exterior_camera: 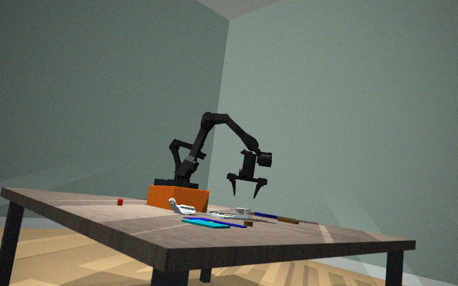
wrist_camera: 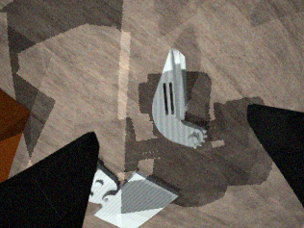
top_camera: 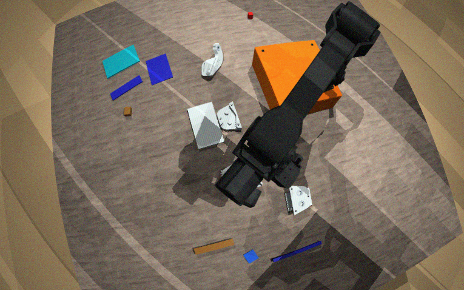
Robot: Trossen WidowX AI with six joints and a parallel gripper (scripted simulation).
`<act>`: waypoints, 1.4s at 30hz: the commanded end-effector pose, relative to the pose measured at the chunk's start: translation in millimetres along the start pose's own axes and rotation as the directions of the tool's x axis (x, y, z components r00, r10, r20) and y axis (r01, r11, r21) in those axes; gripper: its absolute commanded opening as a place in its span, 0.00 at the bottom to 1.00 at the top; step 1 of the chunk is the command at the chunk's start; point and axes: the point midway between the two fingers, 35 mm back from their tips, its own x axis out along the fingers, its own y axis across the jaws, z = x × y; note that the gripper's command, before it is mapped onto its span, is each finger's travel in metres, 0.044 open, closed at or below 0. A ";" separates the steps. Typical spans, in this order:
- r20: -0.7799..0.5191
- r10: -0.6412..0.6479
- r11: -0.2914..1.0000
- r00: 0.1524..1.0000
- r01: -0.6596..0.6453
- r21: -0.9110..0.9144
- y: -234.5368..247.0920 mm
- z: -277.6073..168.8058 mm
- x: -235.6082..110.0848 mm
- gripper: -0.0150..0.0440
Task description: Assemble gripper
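Note:
My gripper [exterior_camera: 244, 196] [wrist_camera: 172, 125] is open and empty, with its fingers above the table. One white jaw [wrist_camera: 165, 105] lies between and below the fingers in the wrist view; in the top view the arm hides most of it. The other jaw [top_camera: 210, 66] [exterior_camera: 184, 208] lies left of the orange block, its curved end raised. The gripper base [top_camera: 205, 125] [wrist_camera: 137, 203], a ribbed rectangle joined to a rounded part with small pins, has no jaw on it. The housing plate [top_camera: 305, 198], with two round rings, lies right of the wrist in the top view.
An orange block [top_camera: 280, 68] [exterior_camera: 188, 198] carries the arm. A teal plate [top_camera: 120, 62], a blue plate [top_camera: 159, 69], a blue bar [top_camera: 126, 87] and a brown cube [top_camera: 127, 111] lie left. An orange bar [top_camera: 213, 246], a small blue square [top_camera: 251, 256] and a dark blue bar [top_camera: 296, 251] lie at the bottom.

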 end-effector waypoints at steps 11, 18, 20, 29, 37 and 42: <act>0.008 -0.033 0.998 0.999 0.033 0.057 1.4 -9.9 33.9 1.00; 0.008 -0.033 0.998 0.999 0.033 0.057 1.4 -9.9 33.9 1.00; 0.008 -0.033 0.998 0.999 0.033 0.057 1.4 -9.9 33.9 1.00; 0.008 -0.033 0.998 0.999 0.033 0.057 1.4 -9.9 33.9 1.00; 0.008 -0.033 0.998 0.999 0.033 0.057 1.4 -9.9 33.9 1.00; 0.008 -0.033 0.998 0.999 0.033 0.057 1.4 -9.9 33.9 1.00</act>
